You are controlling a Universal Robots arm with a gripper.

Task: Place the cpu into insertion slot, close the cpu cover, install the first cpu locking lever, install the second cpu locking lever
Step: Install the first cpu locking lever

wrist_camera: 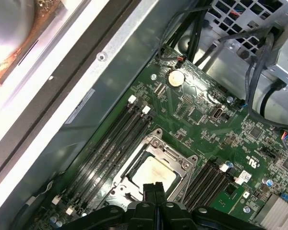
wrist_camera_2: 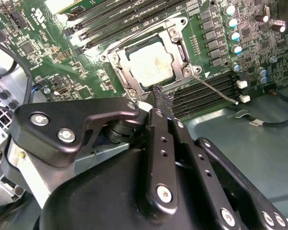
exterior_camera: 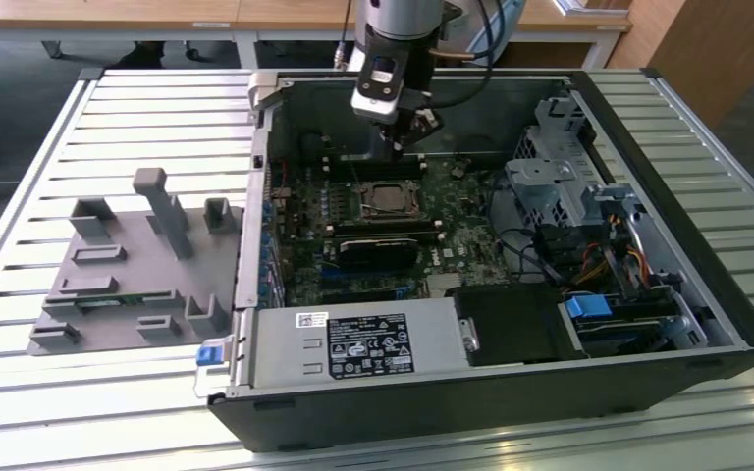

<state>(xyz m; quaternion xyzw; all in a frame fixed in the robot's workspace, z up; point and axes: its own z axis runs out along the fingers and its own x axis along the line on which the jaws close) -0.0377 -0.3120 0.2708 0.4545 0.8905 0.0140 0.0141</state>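
Observation:
The cpu (wrist_camera_2: pixel 151 62) lies in the insertion slot (exterior_camera: pixel 384 200) on the green motherboard, its silver top showing through the window of the cpu cover (wrist_camera_2: pixel 178 42), which lies flat over it. In the first wrist view the cpu (wrist_camera: pixel 152 171) and the cpu cover (wrist_camera: pixel 156 143) show the same. A thin metal locking lever (wrist_camera_2: pixel 216 90) sticks out sideways from one socket corner, over the memory slots. My gripper (wrist_camera_2: pixel 158 95) hangs just above the socket's edge with its fingers pressed together and nothing between them. It also appears over the board in the exterior view (exterior_camera: pixel 401 132) and in the first wrist view (wrist_camera: pixel 152 188).
Long black memory slots (wrist_camera: pixel 117 139) flank the socket on both sides. A drive cage with cables (exterior_camera: pixel 573 196) fills the exterior view's right of the case. The power supply (exterior_camera: pixel 364 343) sits at the front. A grey parts fixture (exterior_camera: pixel 129 265) lies on the slatted table outside the case.

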